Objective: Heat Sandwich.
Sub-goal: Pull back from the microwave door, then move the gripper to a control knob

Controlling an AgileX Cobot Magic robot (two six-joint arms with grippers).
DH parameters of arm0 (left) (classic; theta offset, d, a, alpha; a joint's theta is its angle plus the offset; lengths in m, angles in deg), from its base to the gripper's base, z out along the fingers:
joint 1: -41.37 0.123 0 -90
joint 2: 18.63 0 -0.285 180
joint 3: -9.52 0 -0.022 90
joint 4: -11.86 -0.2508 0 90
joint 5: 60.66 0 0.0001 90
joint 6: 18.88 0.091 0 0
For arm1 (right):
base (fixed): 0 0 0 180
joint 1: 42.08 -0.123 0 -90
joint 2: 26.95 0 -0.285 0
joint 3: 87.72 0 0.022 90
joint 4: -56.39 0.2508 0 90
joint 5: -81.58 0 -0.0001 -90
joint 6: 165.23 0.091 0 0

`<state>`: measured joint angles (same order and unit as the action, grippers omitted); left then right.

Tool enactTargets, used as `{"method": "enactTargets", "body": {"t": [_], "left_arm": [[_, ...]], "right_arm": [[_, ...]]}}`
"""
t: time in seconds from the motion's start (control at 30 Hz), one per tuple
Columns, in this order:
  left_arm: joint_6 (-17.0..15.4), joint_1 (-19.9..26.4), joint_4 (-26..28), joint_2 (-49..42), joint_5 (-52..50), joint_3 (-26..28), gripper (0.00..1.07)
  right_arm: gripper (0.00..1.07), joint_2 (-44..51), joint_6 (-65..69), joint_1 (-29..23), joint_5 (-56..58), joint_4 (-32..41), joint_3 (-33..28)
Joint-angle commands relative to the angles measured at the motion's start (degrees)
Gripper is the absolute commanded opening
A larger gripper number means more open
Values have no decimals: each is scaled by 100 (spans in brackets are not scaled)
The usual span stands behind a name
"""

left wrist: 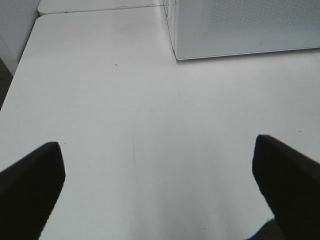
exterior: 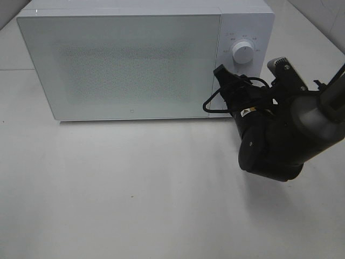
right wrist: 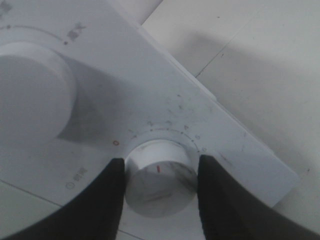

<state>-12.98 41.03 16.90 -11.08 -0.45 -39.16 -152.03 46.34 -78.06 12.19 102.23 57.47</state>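
Observation:
The sandwich is out of view. The white microwave stands at the back of the table with its door closed. My right gripper is at its control panel, below the upper knob. In the right wrist view the gripper has its two black fingers against both sides of the lower timer knob, which bears a red mark. My left gripper is open and empty, low over the bare white table, in front of the microwave's corner.
The microwave's upper knob sits above the gripped one. The right arm's dark body hangs over the table in front of the control panel. The table edge runs along one side in the left wrist view.

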Motion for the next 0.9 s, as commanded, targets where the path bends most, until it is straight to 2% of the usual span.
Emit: {"method": "enactTargets", "body": {"t": [0.03,0.47,0.63,0.9], "left_arm": [[0,23,34,-160,-74,-23,98],[0,23,34,-160,-74,-23,98],[0,23,34,-160,-74,-23,98],[0,23,34,-160,-74,-23,98]], "right_arm": [[7,29,1134,-17,-550,-212,69],[7,23,4332,-17,-905,-292,69],[7,17,4985,-17,-905,-235,69],[9,17,5099,-17,-905,-275,69]]}}
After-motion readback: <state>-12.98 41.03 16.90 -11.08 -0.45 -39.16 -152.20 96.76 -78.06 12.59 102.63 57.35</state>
